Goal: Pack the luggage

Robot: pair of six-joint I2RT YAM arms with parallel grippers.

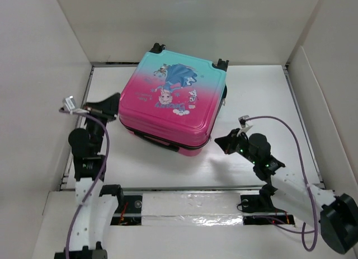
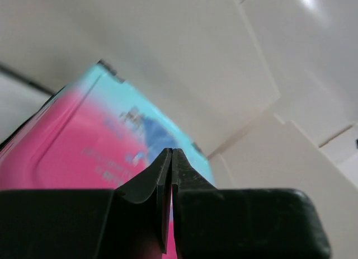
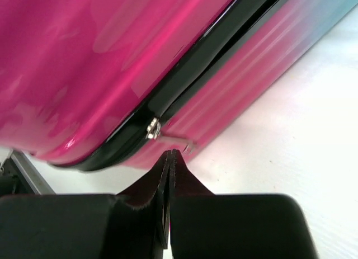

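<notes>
The luggage (image 1: 168, 111) lies flat and closed in the middle of the table, pink at the near end and teal at the far end, with the cartoon print facing up. My left gripper (image 1: 116, 98) is shut and empty at the luggage's left edge, level with the lid (image 2: 72, 158). My right gripper (image 1: 220, 141) is shut and empty, just off the near right corner. In the right wrist view its tips (image 3: 172, 153) sit just below the silver zipper slider (image 3: 152, 128) on the black seam of the pink shell (image 3: 112, 57), without holding it.
White walls (image 1: 50, 74) enclose the table on the left, back and right. A black carry handle (image 1: 155, 141) sticks out of the luggage's near side. A foil-taped rail (image 1: 190, 206) runs between the arm bases. Purple cables (image 1: 291, 130) loop off both arms.
</notes>
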